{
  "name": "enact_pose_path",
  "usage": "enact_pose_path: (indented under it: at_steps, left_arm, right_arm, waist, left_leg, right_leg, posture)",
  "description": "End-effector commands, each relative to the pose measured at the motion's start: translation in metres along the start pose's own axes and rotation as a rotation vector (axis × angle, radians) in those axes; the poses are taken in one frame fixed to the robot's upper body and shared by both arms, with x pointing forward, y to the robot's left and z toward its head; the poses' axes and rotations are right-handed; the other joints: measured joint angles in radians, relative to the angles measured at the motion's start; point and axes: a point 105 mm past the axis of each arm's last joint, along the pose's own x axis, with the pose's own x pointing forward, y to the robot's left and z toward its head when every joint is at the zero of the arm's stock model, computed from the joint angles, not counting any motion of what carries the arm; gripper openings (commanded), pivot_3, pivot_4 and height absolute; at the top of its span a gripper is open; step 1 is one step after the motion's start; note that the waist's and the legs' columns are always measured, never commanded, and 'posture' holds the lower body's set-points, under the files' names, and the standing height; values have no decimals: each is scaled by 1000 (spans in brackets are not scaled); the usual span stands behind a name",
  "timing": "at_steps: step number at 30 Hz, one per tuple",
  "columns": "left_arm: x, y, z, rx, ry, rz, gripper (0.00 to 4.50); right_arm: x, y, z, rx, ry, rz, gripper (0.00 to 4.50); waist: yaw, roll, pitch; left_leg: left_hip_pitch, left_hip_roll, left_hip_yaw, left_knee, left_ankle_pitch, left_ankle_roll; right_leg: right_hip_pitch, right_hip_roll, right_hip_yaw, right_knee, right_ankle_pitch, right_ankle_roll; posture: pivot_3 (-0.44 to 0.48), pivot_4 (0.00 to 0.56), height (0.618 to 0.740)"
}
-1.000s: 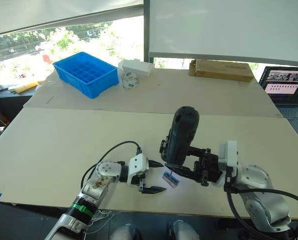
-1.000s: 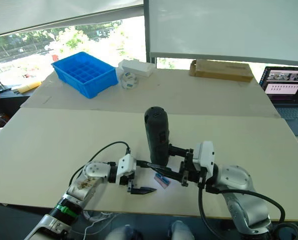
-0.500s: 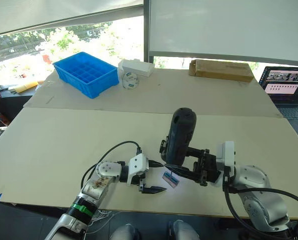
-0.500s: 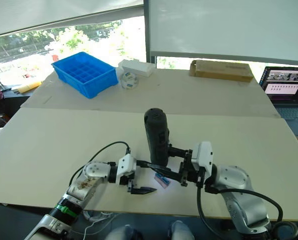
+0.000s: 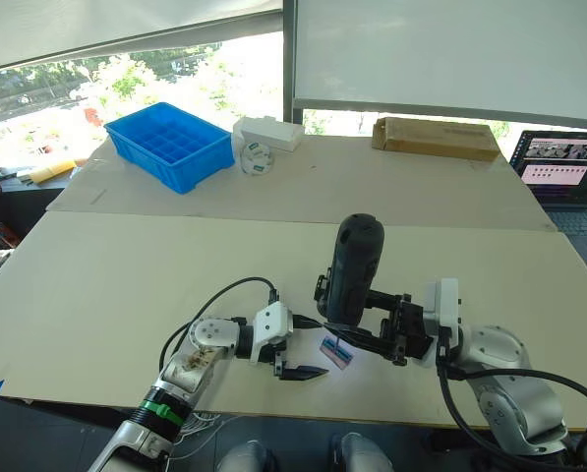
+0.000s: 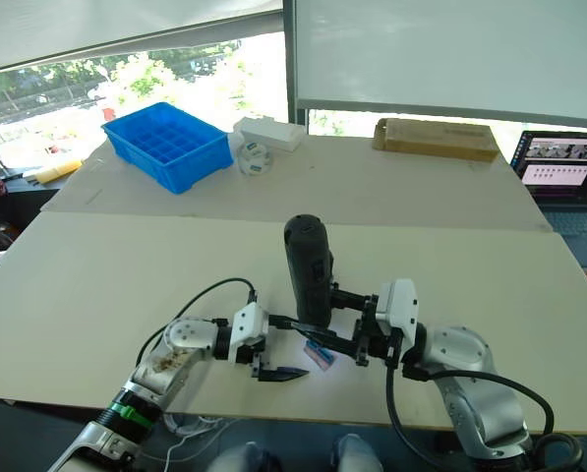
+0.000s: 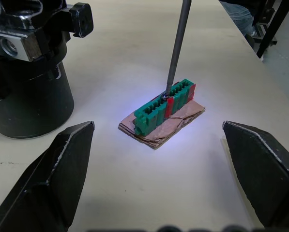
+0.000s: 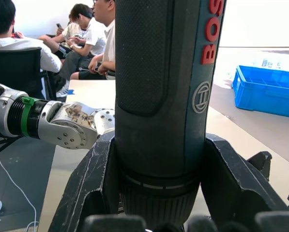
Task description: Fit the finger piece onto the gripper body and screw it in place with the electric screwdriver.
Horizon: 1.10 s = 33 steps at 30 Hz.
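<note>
From the head camera, the right gripper (image 5: 377, 324) is clamped around the lower part of the electric screwdriver (image 5: 354, 268), a thick black cylinder standing nearly upright near the front middle of the pale table (image 5: 126, 285), its rounded butt up and leaning slightly away, its bit pointing down at a small green-and-brown block (image 5: 336, 353). The left gripper (image 5: 307, 346) lies just left of that block with its pointed black fingers spread apart and nothing between them. In the left wrist view, the thin metal bit (image 7: 177, 44) comes down steeply onto the top of the ribbed green block (image 7: 164, 107), which sits on a brown cardboard scrap in a bluish glow; the gripper body's (image 7: 29, 72) round black matte base stands just beside it. In the right wrist view, the textured black screwdriver barrel (image 8: 166, 87) rises between the right gripper's fingers (image 8: 93, 179), which press against its ribbed collar.
</note>
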Motion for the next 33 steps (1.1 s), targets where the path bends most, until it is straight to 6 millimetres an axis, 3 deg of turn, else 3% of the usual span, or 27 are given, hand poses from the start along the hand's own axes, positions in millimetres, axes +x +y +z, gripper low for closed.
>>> enact_pose_path:
  at_steps: [1,33]
  left_arm:
    - [5,-8,-8,-36,11,-25,4478]
    - [6,-9,-13,-38,16,-17,4478]
  right_arm:
    - [2,0,17,-75,-65,13,1911]
    - [3,-2,13,-56,-47,19,1911]
  waist:
    - [0,0,0]
    - [0,0,0]
  left_leg:
    - [0,0,0,0,0,0]
    - [0,0,-1,1,0,0]
  right_leg:
    - [0,0,0,0,0,0]
    - [0,-2,0,2,0,0]
  posture:
    - [0,150,740]
    - [0,150,740]
